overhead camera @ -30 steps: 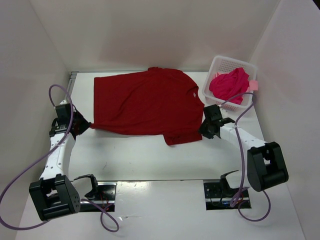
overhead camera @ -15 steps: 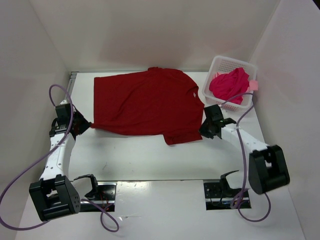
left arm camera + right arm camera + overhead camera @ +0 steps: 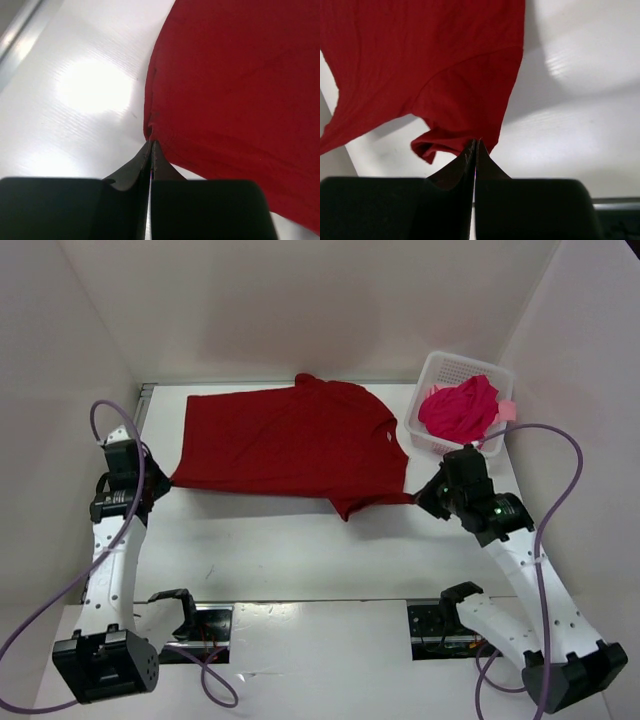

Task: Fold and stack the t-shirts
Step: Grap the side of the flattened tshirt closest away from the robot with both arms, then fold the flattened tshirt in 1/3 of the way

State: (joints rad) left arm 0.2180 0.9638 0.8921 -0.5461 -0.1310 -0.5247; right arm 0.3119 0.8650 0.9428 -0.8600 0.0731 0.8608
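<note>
You have the dark red shirt (image 3: 290, 445) spread out sideways on the desk (image 3: 300, 540), with its neck toward the basket (image 3: 422, 400). It looks like you have lifted the near edge and are about to lay it back down on the near side, so here is how to do that well. Lower both arms together and at the same height, so the edge stays straight. Pull just enough to take out the sag, but do not tug hard, or a corner may slip out. Keep the near edge on the near side and lay it down flat, with no bumps. Your left pincer (image 3: 151, 147) is squeezed all the way shut, and it pinches the near corner of the shirt at the bottom hem. Your right pincer (image 3: 475, 145) is squeezed shut too, and it pinches the tip of the near sleeve, which hangs a little above the desk. The bright pink shirt (image 3: 458, 410) waits in a heap in the basket at the far right corner. A bit of lighter pink cloth (image 3: 506, 410) peeks out beside it. Neither is folded yet, so most of the job is left to do.
</note>
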